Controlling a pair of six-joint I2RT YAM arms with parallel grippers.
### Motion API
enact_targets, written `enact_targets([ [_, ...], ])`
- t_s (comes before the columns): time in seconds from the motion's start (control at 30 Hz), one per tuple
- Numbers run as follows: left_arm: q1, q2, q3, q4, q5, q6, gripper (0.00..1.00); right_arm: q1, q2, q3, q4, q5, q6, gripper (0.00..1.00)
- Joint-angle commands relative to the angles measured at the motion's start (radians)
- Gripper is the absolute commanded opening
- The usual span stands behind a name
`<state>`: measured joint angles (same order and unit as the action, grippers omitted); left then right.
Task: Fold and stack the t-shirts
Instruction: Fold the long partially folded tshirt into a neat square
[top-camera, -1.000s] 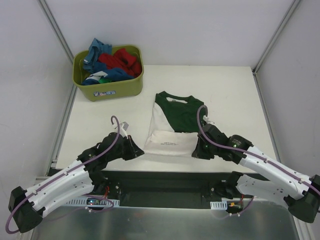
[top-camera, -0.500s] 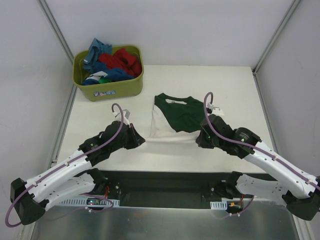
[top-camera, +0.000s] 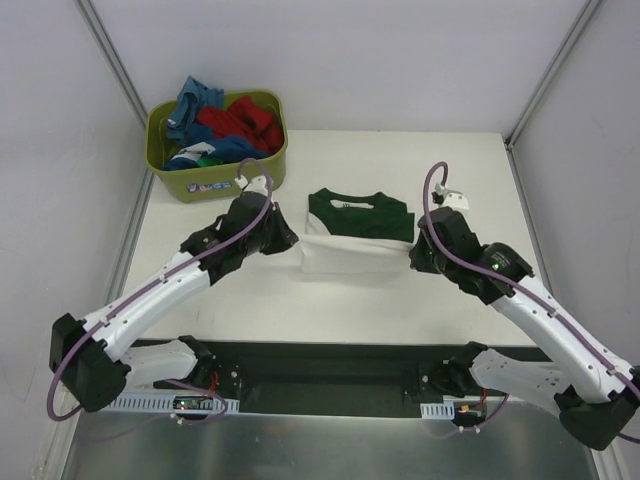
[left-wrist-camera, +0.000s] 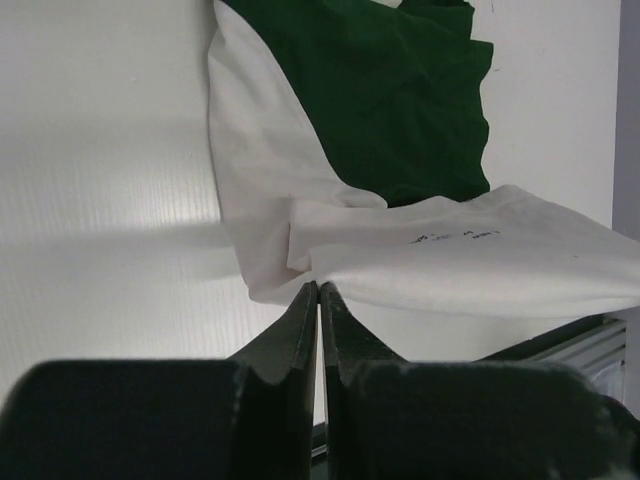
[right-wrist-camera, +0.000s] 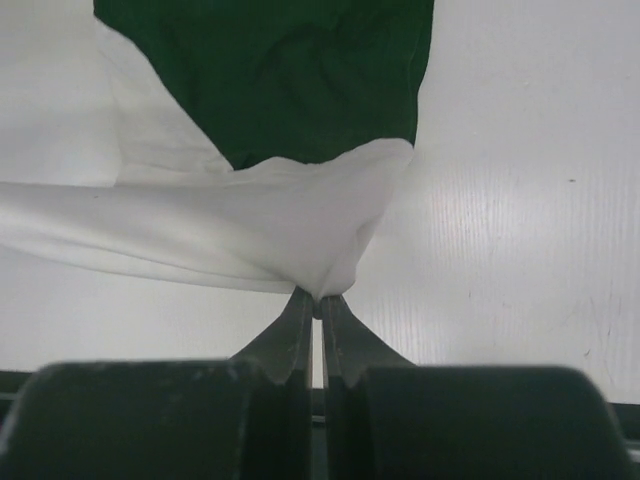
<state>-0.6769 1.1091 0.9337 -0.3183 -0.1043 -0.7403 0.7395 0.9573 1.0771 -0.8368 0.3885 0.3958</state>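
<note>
The cream t-shirt with dark green top lies at mid-table, its cream bottom part folded up over itself. My left gripper is shut on the cream hem's left corner. My right gripper is shut on the hem's right corner. Both hold the hem lifted, stretched between them over the green part. Blue, red and green t-shirts lie heaped in the tub.
An olive-green plastic tub stands at the back left of the white table, close behind the left arm. White walls enclose the table on the left, back and right. A dark rail runs along the near edge.
Both grippers moved away from the near edge toward the collar, carrying the cream hem up over the shirt. The visible shirt is now shorter.
</note>
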Motion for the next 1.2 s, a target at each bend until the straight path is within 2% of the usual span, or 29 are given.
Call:
enact_targets([
  [0.0, 0.056, 0.111, 0.12, -0.004, -0.037, 0.113, 0.0, -0.101, 0.029, 0.044, 0.024, 0.044, -0.109, 0.0],
  [0.4, 0.177, 0.489, 0.434, 0.004, 0.055, 0.216, 0.0, -0.354, 0.27, 0.156, 0.169, -0.124, -0.225, 0.02],
  [0.57, 0.22, 0.684, 0.595, 0.004, 0.1, 0.239, 0.0, -0.462, 0.434, 0.193, 0.26, -0.215, -0.239, 0.01],
  [0.7, 0.244, 0.826, 0.721, 0.002, 0.069, 0.265, 0.0, -0.522, 0.575, 0.253, 0.323, -0.26, -0.249, 0.02],
  [0.87, 0.273, 0.981, 0.861, -0.004, 0.068, 0.272, 0.0, -0.56, 0.802, 0.392, 0.36, -0.321, -0.278, 0.1],
  [0.93, 0.283, 1.009, 0.895, -0.007, 0.063, 0.274, 0.1, -0.566, 0.894, 0.45, 0.349, -0.341, -0.276, 0.12],
  [1.0, 0.286, 1.035, 0.915, -0.008, 0.066, 0.285, 0.25, -0.571, 0.952, 0.481, 0.349, -0.379, -0.284, 0.28],
  [1.03, 0.286, 1.041, 0.921, -0.01, 0.072, 0.291, 0.42, -0.571, 0.965, 0.497, 0.347, -0.416, -0.287, 0.38],
  [1.1, 0.286, 1.043, 0.932, -0.011, 0.089, 0.305, 0.53, -0.572, 0.974, 0.529, 0.346, -0.459, -0.293, 0.58],
  [1.13, 0.284, 1.037, 0.933, -0.011, 0.103, 0.308, 0.64, -0.571, 0.968, 0.535, 0.338, -0.47, -0.295, 0.68],
  [1.17, 0.284, 1.019, 0.933, -0.011, 0.138, 0.308, 0.69, -0.571, 0.96, 0.54, 0.335, -0.477, -0.296, 0.99],
])
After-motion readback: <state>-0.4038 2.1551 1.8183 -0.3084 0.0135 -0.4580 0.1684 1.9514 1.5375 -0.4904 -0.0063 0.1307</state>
